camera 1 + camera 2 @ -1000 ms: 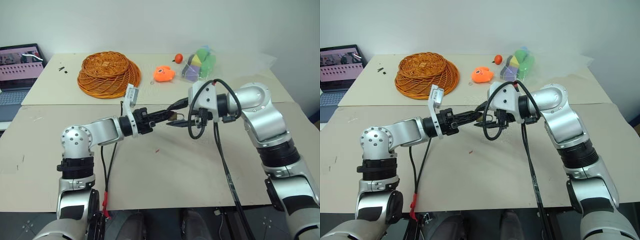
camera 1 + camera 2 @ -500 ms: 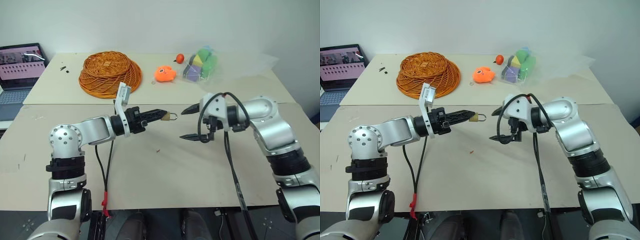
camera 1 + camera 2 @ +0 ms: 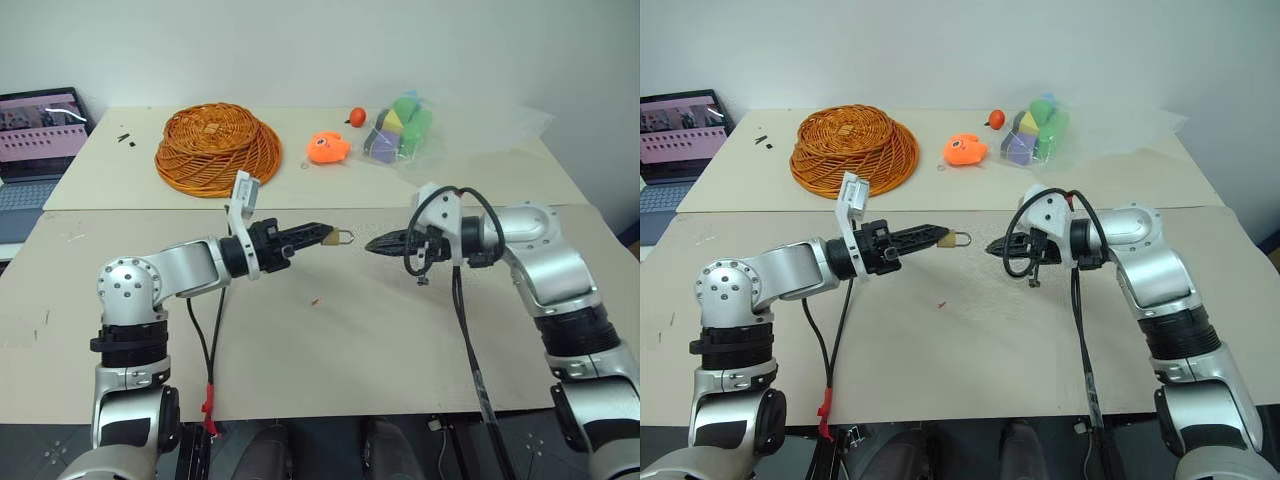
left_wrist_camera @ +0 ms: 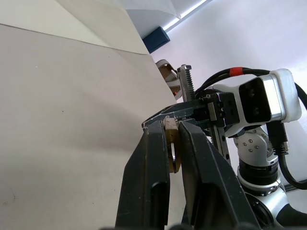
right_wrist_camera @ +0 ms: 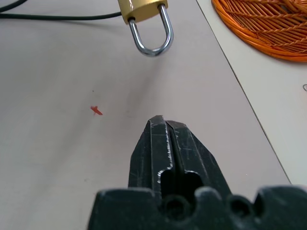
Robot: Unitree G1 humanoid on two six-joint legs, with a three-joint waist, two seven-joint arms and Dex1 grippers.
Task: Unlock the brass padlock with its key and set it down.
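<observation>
The brass padlock [image 3: 331,238] hangs above the table, pinched by its body at the tips of my left gripper [image 3: 318,233], which is shut on it. Its silver shackle [image 5: 151,37] points toward my right gripper [image 3: 373,244] and both legs sit in the body. That right gripper is shut with nothing between its fingers, its tips a short gap from the shackle. In the left wrist view the lock's body [image 4: 171,143] shows between the two black fingers [image 4: 151,163]. The key is out of view.
An upturned orange wicker basket [image 3: 218,148], an orange toy [image 3: 328,148], a small red ball [image 3: 357,116] and a bag of coloured blocks [image 3: 398,128] lie at the back. A laptop [image 3: 35,140] stands far left. A red speck [image 3: 314,301] lies on the table [image 3: 330,350] under the grippers.
My right gripper has drawn back to the right from the padlock, opened wide, then shut empty. The left gripper has kept hold of the padlock and barely moved.
</observation>
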